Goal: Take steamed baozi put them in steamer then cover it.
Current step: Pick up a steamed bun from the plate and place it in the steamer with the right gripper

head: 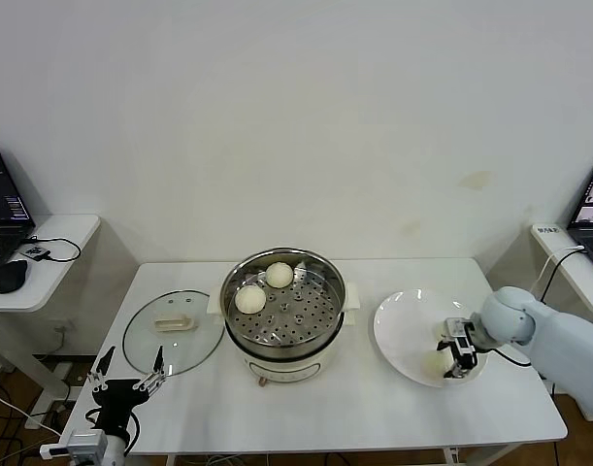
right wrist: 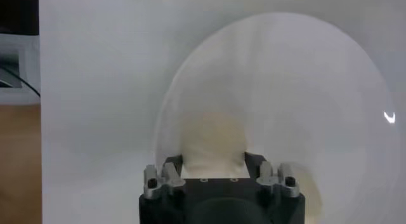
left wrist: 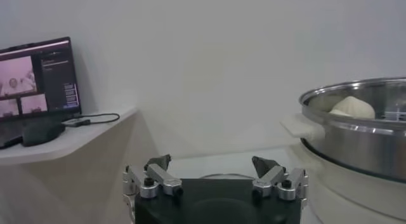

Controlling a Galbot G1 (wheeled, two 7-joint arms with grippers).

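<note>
Head view high over the table [head: 306,408]; wrist views low, close, sharing steamer [head: 283,309] and plate [head: 412,335].

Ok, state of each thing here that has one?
Round stainless-steel steamer: uncovered, two cream-white buns inside.
Clear glass lid with cream handle: flat on the table, left of steamer.
White plate: holds two buns.
Right gripper: fingers straddling one of them.
Left gripper: open, idle by table's near-left edge.

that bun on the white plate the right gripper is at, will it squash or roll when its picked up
Probably soft: the bun looks smooth and puffy, so the right gripper, whose fingers sit on either side of it, could dent it. Being rounded, it may roll on the plate, which looks smooth and shallow, if nudged. It looks light for its size.
</note>
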